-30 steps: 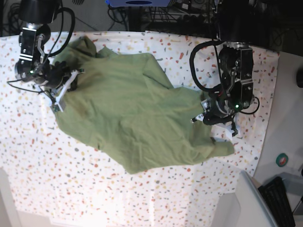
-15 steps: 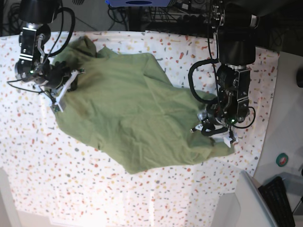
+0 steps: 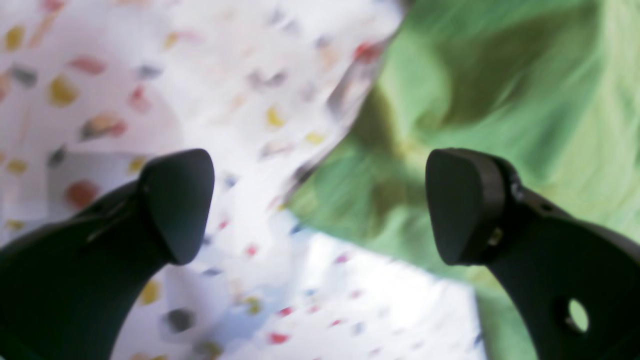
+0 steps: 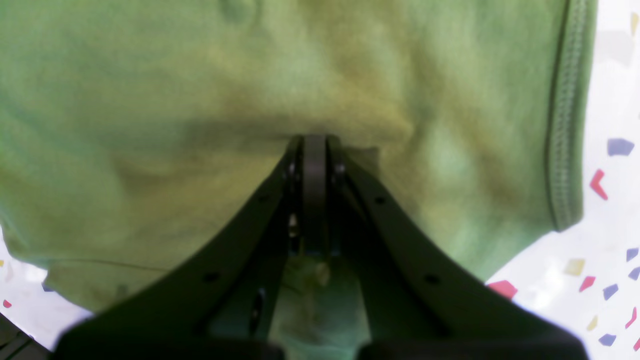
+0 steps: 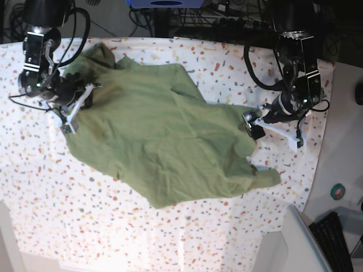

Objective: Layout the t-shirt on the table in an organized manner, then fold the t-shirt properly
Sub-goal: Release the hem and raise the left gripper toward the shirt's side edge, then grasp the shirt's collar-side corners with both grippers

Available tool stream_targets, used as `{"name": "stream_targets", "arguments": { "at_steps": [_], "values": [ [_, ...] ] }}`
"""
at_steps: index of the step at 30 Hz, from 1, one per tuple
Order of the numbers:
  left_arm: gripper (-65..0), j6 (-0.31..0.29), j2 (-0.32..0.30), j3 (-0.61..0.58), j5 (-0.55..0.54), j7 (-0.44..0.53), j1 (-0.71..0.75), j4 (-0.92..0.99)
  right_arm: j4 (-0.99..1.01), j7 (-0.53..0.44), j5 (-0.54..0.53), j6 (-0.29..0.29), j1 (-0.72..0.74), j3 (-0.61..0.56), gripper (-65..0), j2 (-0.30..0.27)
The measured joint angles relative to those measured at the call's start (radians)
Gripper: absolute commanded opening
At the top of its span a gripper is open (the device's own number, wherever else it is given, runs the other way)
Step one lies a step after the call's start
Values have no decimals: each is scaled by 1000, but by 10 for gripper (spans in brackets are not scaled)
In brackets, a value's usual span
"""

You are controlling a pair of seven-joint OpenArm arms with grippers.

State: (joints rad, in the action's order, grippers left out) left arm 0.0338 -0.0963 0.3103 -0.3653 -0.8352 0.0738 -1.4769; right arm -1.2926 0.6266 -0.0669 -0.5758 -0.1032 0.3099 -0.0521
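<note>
The olive-green t-shirt point(image 5: 159, 141) lies crumpled and spread across the speckled table point(image 5: 45, 187). My right gripper point(image 5: 76, 110) is at the shirt's left edge, shut on a pinch of its cloth. In the right wrist view the jaws meet on a fold of the t-shirt point(image 4: 150, 75), with a stitched hem point(image 4: 565, 125) to the right. My left gripper point(image 5: 276, 135) hangs open at the shirt's right end, just off the cloth. In the left wrist view the left gripper point(image 3: 320, 205) holds nothing, with the t-shirt point(image 3: 500, 100) and table point(image 3: 150, 75) blurred beneath it.
A plain grey-white strip point(image 5: 343, 130) borders the table on the right and carries a small round green-and-red object point(image 5: 338, 191). A dark keyboard point(image 5: 334, 241) and a pale panel point(image 5: 289, 243) sit at the bottom right. Cables and dark equipment point(image 5: 170, 17) line the far edge.
My left gripper has opened, let go of the shirt's right corner and moved up and away from it. The corner now lies on the table. The right gripper has not moved.
</note>
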Motion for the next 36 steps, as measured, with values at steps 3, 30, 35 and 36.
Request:
{"name": "stream_targets", "arguments": {
  "at_steps": [3,30,35,36],
  "values": [
    [-5,-68,15,41,6,4,10,29,0,1,-1,0,0,0,-650,0],
    [-650,-153,46,65,-1,106,26,134,-330,32,22,8,-146,140,-650,58],
    [-650,-150,24,60,-4,90,74,43,-339,114,27,8,-157,299,-438,103],
    [-650,-150,27,60,-1,64,77,35,-335,127,26,7,-162,318,-359,105]
  ]
}}
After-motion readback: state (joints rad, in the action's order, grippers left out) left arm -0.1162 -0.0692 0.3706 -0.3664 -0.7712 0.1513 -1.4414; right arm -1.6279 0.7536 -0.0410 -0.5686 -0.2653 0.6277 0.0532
